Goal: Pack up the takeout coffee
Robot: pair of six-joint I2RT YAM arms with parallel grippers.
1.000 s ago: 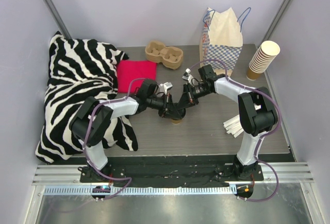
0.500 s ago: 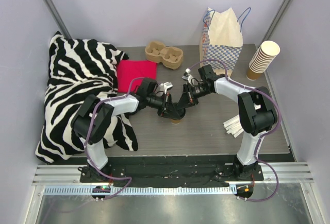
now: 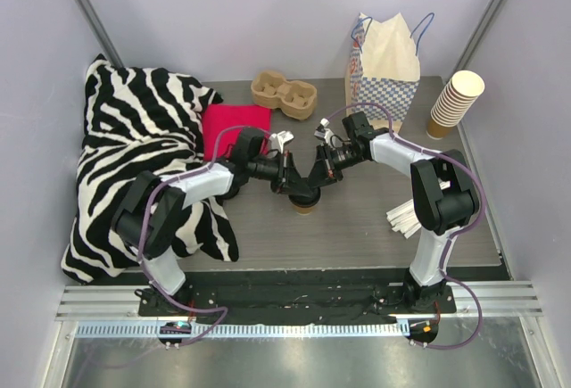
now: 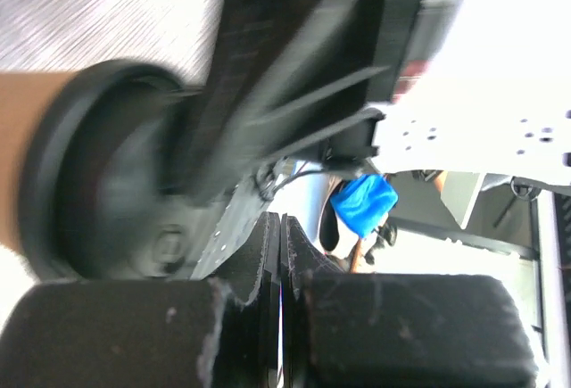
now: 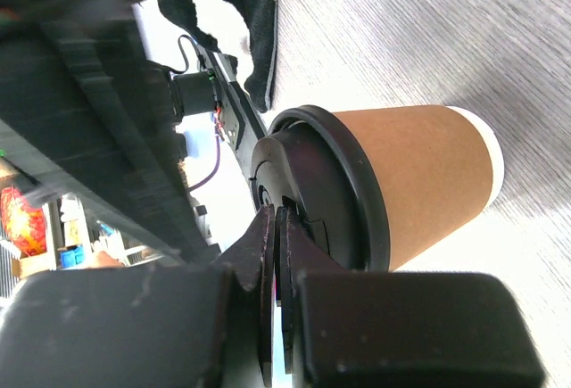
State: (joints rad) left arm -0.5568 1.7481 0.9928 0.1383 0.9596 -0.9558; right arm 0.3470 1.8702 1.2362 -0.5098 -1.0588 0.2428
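The takeout coffee (image 3: 306, 209) is standing upright on the table (image 3: 357, 227), in front of the checked paper bag (image 3: 385, 67) and off to its left, well apart from it; from above only a sliver of its tan base and part of its black lid are showing, the rest lying hidden beneath the two claws meeting over it. The left gripper (image 3: 293, 183) is reaching in from the side away from the bag; in its own wrist view (image 4: 280, 254) the fingers (image 4: 259, 263) are pressing flat together with nothing between them, so it is clenched on air. In that view the cup (image 4: 18, 156) is smeared and running off the left edge, with a dark blurred bar crossing its top.

The right gripper (image 3: 318, 177) is coming in from the bag's side; its jaws (image 5: 277, 227) are likewise drawn tight together, the tips lying at the face of the black lid (image 5: 308, 174); whether they are touching it or pinching some ridge of it is not showing.

A stack of lidless cups (image 3: 455, 103) is leaning just to the bag's right; a cardboard cup carrier (image 3: 284, 94) is sitting to the bag's left, a red cloth (image 3: 234, 125) farther left, a zebra-striped blanket (image 3: 134, 156) farthest. A white pile (image 3: 403, 220) in front of the bag is lying partly behind the right arm, too small to name.
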